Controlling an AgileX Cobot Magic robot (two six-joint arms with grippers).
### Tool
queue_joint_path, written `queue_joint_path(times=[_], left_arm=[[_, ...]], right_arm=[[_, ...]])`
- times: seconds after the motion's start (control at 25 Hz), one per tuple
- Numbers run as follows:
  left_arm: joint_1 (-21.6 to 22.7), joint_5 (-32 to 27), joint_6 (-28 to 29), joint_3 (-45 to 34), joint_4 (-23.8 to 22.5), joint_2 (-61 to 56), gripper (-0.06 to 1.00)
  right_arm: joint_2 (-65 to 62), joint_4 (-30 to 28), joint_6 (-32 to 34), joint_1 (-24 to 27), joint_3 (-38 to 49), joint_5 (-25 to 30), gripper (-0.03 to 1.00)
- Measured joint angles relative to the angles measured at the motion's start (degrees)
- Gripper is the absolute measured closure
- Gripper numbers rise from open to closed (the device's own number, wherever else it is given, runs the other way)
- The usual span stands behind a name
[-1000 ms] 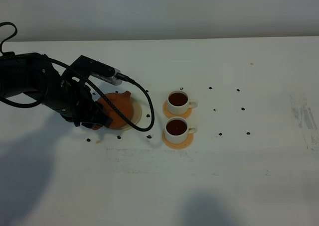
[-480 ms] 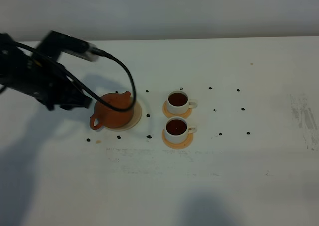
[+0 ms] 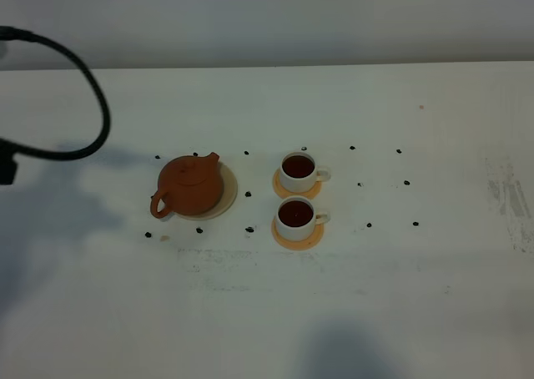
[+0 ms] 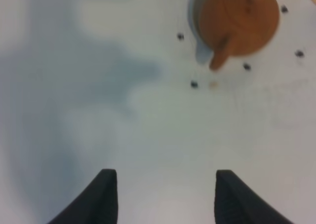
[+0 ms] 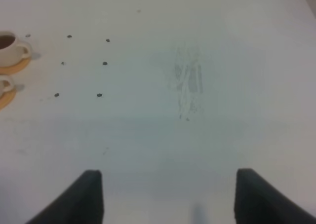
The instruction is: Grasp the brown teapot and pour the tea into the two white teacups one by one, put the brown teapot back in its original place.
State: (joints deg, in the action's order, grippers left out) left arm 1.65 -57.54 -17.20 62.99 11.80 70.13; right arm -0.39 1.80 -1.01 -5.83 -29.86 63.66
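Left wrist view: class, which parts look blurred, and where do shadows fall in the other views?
Left wrist view: the brown teapot is soft-edged, with grey shadow across the table. Exterior high view: shadows at the left and bottom edges. Right wrist view: the open jaws' tips are blurred.

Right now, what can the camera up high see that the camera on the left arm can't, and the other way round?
Only the high view shows the two white teacups, both holding dark tea, each on an orange coaster, plus a black cable at the far left. Only the left wrist view shows the left gripper, its jaws apart and holding nothing. Both show the brown teapot on its beige saucer, the small black dots around it, and the white table.
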Motion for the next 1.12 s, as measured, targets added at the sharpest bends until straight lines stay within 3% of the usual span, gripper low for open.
queue_joint_path(times=[0.16,0.44,0.68,1.12], left_arm=[[2.48,-1.50,0.59,-3.23,-0.99,-7.74,0.51],[2.92,4.80,0.48,-11.20,-0.95,-17.51,0.51],[2.92,4.51,0.48,-14.49,1.97,-21.24,0.51],[2.92,-9.45,0.48,-14.49,2.29,-32.13,0.51]], right_arm=[[0.00,0.00,0.00,0.00,0.00,0.00,0.42],[0.00,0.00,0.00,0.00,0.00,0.00,0.42],[0.00,0.00,0.00,0.00,0.00,0.00,0.42],[0.00,0.00,0.00,0.00,0.00,0.00,0.42]])
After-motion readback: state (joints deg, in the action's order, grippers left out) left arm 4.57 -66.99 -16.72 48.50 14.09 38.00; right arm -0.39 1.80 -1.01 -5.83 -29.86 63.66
